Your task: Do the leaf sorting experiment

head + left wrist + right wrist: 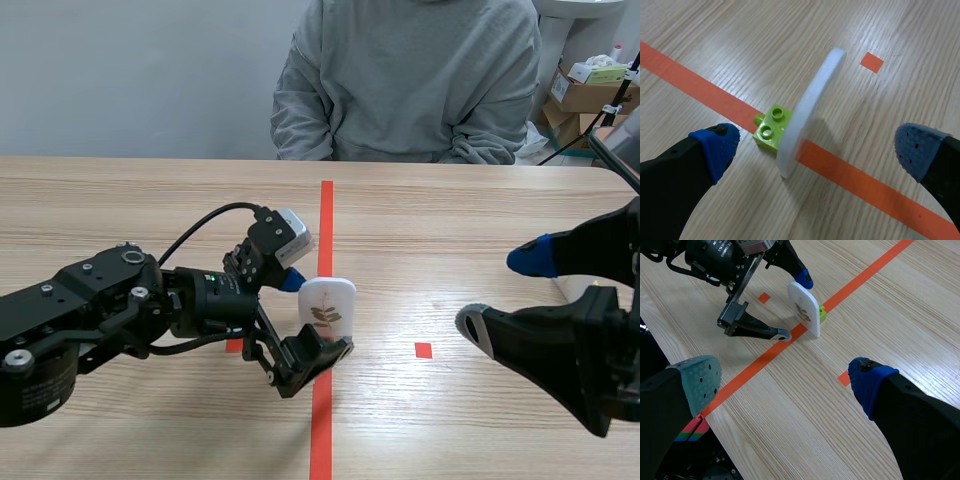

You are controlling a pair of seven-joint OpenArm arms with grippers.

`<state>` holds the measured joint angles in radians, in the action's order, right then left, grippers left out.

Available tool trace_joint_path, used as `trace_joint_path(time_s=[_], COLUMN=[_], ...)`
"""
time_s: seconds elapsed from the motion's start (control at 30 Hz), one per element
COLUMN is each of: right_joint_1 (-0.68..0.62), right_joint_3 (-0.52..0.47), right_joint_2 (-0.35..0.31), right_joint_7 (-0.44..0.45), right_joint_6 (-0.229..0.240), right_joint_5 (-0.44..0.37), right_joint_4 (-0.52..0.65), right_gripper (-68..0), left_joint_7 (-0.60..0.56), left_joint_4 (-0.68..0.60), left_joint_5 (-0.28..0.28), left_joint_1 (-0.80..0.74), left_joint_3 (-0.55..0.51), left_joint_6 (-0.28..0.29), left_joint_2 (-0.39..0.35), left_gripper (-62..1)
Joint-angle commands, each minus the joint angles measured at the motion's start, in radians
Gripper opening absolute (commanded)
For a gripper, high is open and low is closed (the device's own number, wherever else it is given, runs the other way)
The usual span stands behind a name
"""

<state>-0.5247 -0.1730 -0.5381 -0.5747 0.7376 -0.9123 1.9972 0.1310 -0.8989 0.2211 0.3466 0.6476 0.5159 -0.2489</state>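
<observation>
**A:** How is the left claw [818, 147] sitting?

**B:** It is hanging released. Its blue dotted pads [720, 144] are standing wide apart on either side of the white rounded plastic card [810, 105] with the leaf picture, and neither is touching it.

**A:** And the card itself?

**B:** It is standing on edge, leaning a little, set against a small lime-green plastic building brick [771, 129]. The brick is sitting on the orange-red tape line [865, 180] near the middle of the pale wooden counter [450, 220].

**A:** So what is the grab asking for?

**B:** I am judging that the pads are already facing the card's flat faces, which is the right way round. The card is looking closer to one pad, so the claw should be centring first. Otherwise one pad would be pushing the card over before the other arrives. It should be pinching above the brick, gently, then lifting straight so the brick is coming along or slipping off cleanly.

**A:** Is the right claw [785, 380] helping?

**B:** No. It is hovering released, well apart from the card, holding nothing.
</observation>
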Motion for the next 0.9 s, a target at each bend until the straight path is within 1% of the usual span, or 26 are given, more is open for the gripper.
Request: trace_joint_path(time_s=[0.0,0.07,0.1,0.33,0.87], right_joint_1=[0.006,0.006,0.006,0.006,0.006], right_joint_3=[-0.008,-0.008,-0.008,-0.008,-0.008], right_joint_2=[-0.005,-0.005,-0.005,-0.005,-0.005], right_joint_7=[0.013,0.013,0.014,0.016,0.016], right_joint_6=[0.008,0.008,0.008,0.008,0.008], right_joint_5=[-0.008,-0.008,-0.008,-0.007,-0.007], right_joint_4=[-0.001,-0.001,-0.001,-0.001,-0.002], right_gripper=[-15.7,-15.7,-15.7,-15.7,-15.7], left_joint_7=[-0.017,-0.023,-0.026,-0.030,-0.033], left_joint_4=[-0.016,-0.011,-0.008,0.022,0.023], left_joint_5=[-0.001,-0.030,-0.032,-0.033,-0.032], left_joint_1=[0.012,0.014,0.014,0.019,0.019], left_joint_3=[-0.006,-0.006,-0.006,-0.006,-0.006], left_joint_6=[-0.009,-0.012,-0.012,-0.012,-0.004], left_joint_2=[0.014,0.022,0.023,0.024,0.024], left_gripper=[1.4,1.4,1.4,1.4,1.4])
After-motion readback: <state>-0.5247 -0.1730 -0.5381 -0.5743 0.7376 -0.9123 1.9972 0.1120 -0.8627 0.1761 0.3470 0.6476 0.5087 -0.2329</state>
